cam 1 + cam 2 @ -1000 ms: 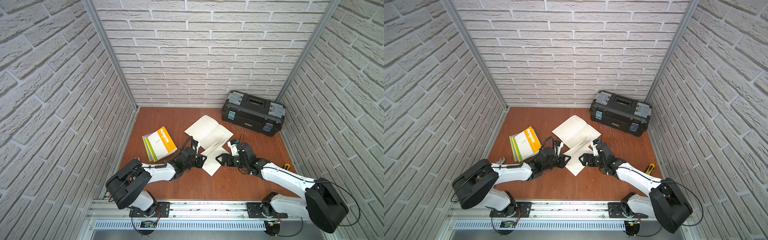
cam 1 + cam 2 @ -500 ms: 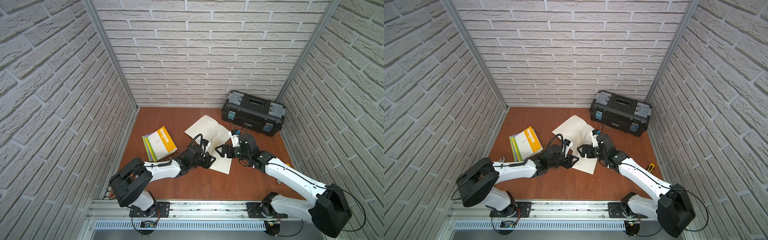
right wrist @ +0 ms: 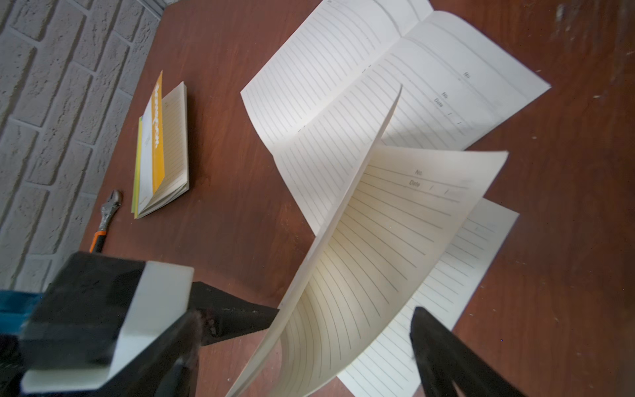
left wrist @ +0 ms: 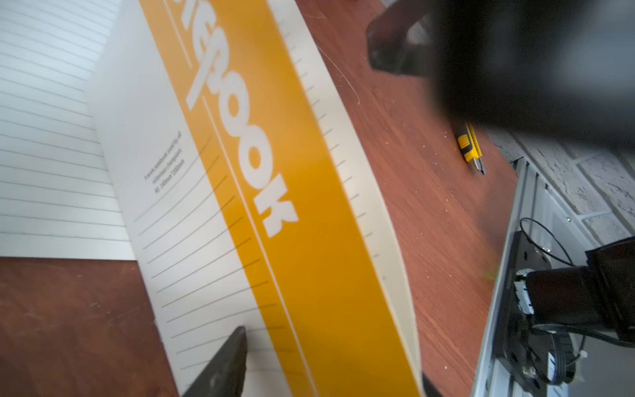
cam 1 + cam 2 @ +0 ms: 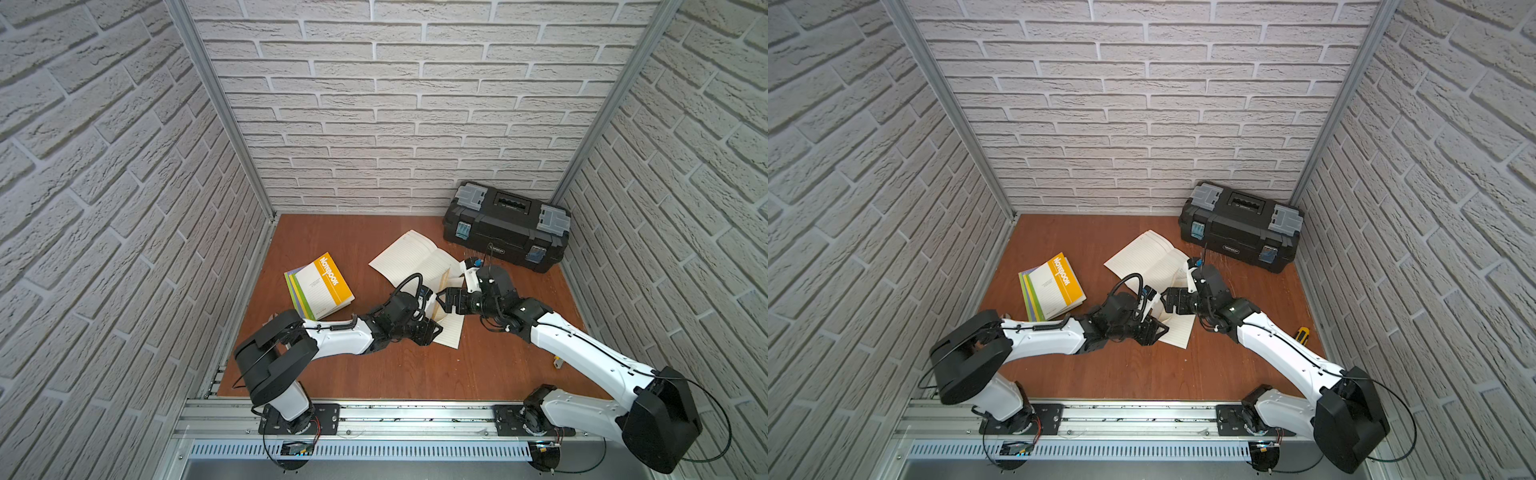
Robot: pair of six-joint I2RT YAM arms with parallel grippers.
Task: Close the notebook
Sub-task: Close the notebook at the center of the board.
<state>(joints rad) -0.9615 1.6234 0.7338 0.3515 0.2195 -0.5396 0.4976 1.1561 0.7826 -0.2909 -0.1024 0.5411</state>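
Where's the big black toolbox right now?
In both top views the black toolbox sits in the table's far right corner, by the brick wall, just behind the open notebook.

The notebook (image 4: 302,240) title is cut off at the edge, near a blurred dark shape (image 4: 532,62)

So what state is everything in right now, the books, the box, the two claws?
Middle notebook: open, cover half lifted on edge.
Yellow notebook: closed, lying flat.
Toolbox: lid shut.
Left gripper: open, close to the lifted cover.
Right gripper: open, jaws either side of the lifted cover.
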